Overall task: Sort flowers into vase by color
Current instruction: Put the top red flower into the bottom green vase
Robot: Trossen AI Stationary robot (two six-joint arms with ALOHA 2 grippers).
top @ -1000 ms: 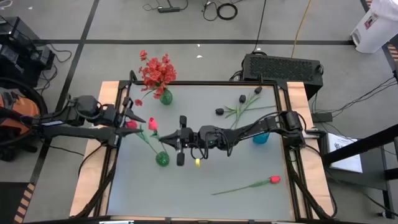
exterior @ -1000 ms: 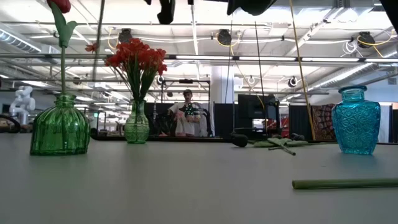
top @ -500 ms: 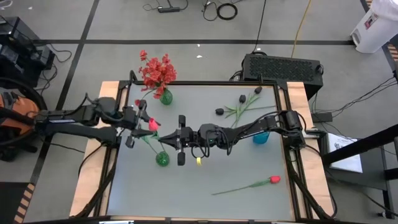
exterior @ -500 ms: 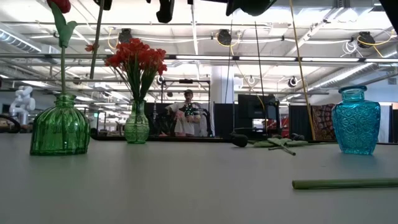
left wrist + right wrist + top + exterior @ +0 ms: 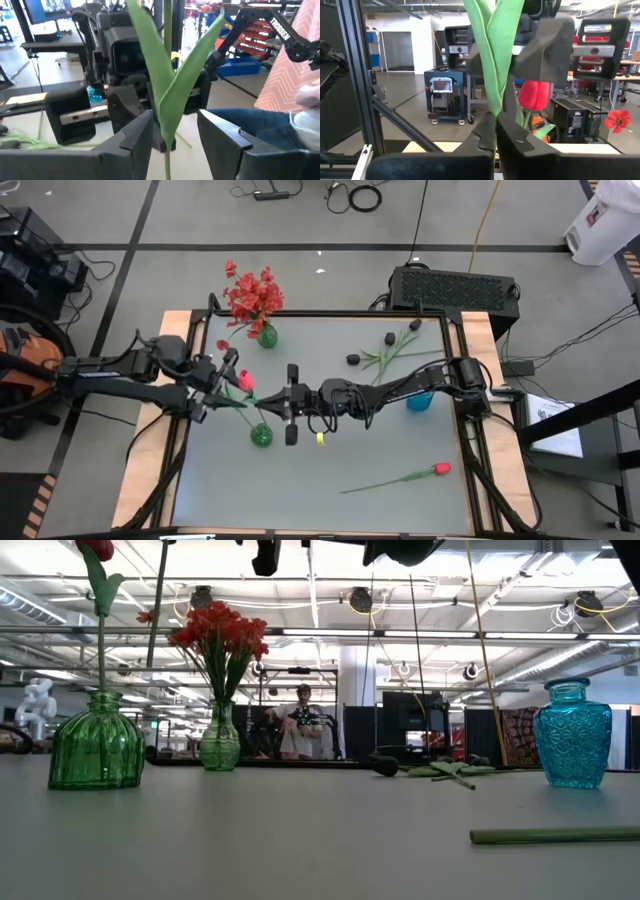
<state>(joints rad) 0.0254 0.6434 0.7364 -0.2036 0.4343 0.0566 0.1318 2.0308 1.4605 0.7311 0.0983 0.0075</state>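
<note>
My right gripper (image 5: 495,127) is shut on a long green-stemmed flower (image 5: 157,600) above the table's left middle (image 5: 262,404). My left gripper (image 5: 175,117) is open. Its fingers stand on either side of that same stem (image 5: 167,162) at the leaves, apart from it, facing the right gripper. A red tulip bud (image 5: 534,95) shows just beyond the held leaves. Beside them a green vase (image 5: 97,745) holds one red tulip (image 5: 97,548) by its stem. A second green vase (image 5: 220,740) at the far left holds red sprays. My right gripper pinches the flower's stem just under the base of its long leaves (image 5: 495,107) between its two fingers. The fingers come about level from the table's right and lie across the stem. The flower stands upright, and its lower stem (image 5: 152,650) hangs clear of the table.
A blue vase (image 5: 420,402) stands at the right under my right arm. Black-bloomed flowers (image 5: 385,352) lie at the far right. One red tulip (image 5: 400,478) lies near the front right. A person shows in the room beyond the table (image 5: 302,725).
My left gripper has gone toward the table's right, up to the stem that my right gripper holds, and has rolled a little. Its fingers have kept the same gap. The right gripper and the held flower have stayed put.
</note>
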